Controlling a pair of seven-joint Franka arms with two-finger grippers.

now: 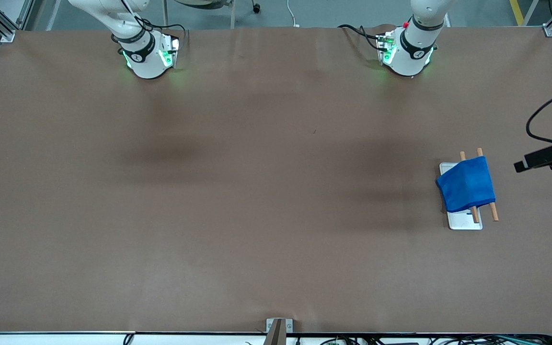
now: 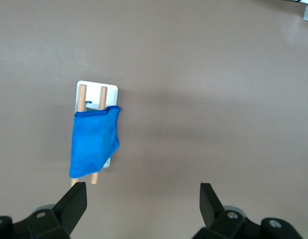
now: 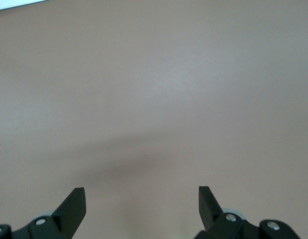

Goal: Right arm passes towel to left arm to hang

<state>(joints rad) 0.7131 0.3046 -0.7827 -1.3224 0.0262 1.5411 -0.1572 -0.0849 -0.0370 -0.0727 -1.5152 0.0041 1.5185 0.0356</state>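
Brown table [image 1: 257, 191], blue towel [image 1: 466, 184] over unlabelled wooden rack [image 1: 493, 211]

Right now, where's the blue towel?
The towel hangs draped over a two-rod wooden rack on a white base, toward the left arm's end of the table.

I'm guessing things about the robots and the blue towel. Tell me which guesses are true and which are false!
1. The towel hangs over two wooden rods. True.
2. The left gripper is holding the towel. False: its jaws are open and empty, up over the bare table.
3. The right gripper has open jaws. True.
4. The towel is red. False: it is bright blue.
5. The rods sit on a white base. True.
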